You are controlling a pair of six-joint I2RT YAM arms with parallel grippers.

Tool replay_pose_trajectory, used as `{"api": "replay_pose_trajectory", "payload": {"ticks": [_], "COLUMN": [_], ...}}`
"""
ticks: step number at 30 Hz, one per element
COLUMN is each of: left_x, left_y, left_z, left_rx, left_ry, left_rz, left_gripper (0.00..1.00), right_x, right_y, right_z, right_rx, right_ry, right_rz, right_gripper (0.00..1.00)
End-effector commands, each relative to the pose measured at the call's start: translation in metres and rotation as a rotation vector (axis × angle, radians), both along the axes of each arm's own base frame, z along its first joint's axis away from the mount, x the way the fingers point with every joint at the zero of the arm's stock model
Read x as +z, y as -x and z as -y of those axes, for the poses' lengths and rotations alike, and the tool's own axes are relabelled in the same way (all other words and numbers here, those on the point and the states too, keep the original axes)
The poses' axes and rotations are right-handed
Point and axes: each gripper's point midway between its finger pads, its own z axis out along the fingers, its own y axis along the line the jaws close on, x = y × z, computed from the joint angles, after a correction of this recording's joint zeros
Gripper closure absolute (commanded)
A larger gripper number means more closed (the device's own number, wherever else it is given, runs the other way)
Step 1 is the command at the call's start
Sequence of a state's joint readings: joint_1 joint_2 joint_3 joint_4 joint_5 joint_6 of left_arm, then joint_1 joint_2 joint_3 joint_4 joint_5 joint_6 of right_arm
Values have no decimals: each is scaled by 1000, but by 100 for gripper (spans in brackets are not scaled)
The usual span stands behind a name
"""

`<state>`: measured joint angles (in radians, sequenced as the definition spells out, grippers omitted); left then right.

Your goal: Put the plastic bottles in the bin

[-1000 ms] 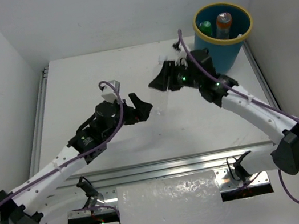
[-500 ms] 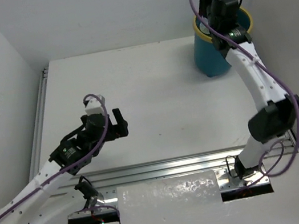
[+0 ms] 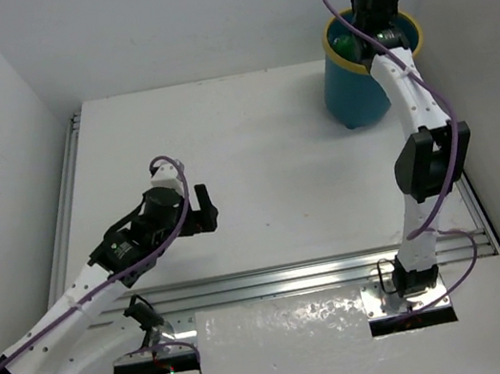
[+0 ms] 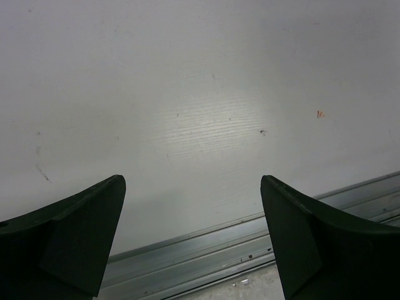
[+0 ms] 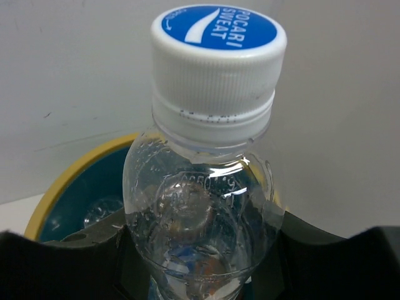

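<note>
The plastic bottles are down to the one in transit: a clear bottle with a white cap printed blue on top sits upright in the right gripper, whose jaws are partly closed and pressed on its body from both sides. In the right wrist view the yellow rim of the bin shows behind and below it, at the lower left of that frame. From above, the right arm stands tall at the upper right, its wrist over the bin's mouth, where a green bottle already lies. A second ago this gripper was high over the middle of the table with the clear bottle, close to the left gripper. Since then it has swung up and over the bin, so the carry looks finished and only the release remains. The left gripper has pulled back toward the lower left; its jaws stand wide apart, with nothing between them but bare table.
</note>
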<state>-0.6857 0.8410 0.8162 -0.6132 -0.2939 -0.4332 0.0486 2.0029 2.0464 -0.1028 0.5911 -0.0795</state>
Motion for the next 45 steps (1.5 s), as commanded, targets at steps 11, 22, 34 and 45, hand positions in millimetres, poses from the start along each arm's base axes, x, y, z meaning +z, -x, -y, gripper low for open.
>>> {"api": "replay_pose_trajectory", "payload": {"ticks": [11, 22, 34, 45], "left_x": [16, 35, 70, 112], "left_y": [-7, -30, -34, -10], "left_z": [4, -84, -119, -184], "left_rx": [-14, 401, 542, 860], "left_ry": [34, 15, -14, -1], "left_rz": [56, 120, 214, 383], "left_gripper": [13, 12, 10, 6], "right_x": [50, 88, -5, -61], "right_y": [35, 103, 281, 369], "right_z": [25, -14, -85, -106], "right_rx": [3, 187, 495, 583], "right_ry": [-268, -368, -508, -449], "right_rz": [99, 66, -38, -57], "right_gripper": [1, 1, 1, 1]}}
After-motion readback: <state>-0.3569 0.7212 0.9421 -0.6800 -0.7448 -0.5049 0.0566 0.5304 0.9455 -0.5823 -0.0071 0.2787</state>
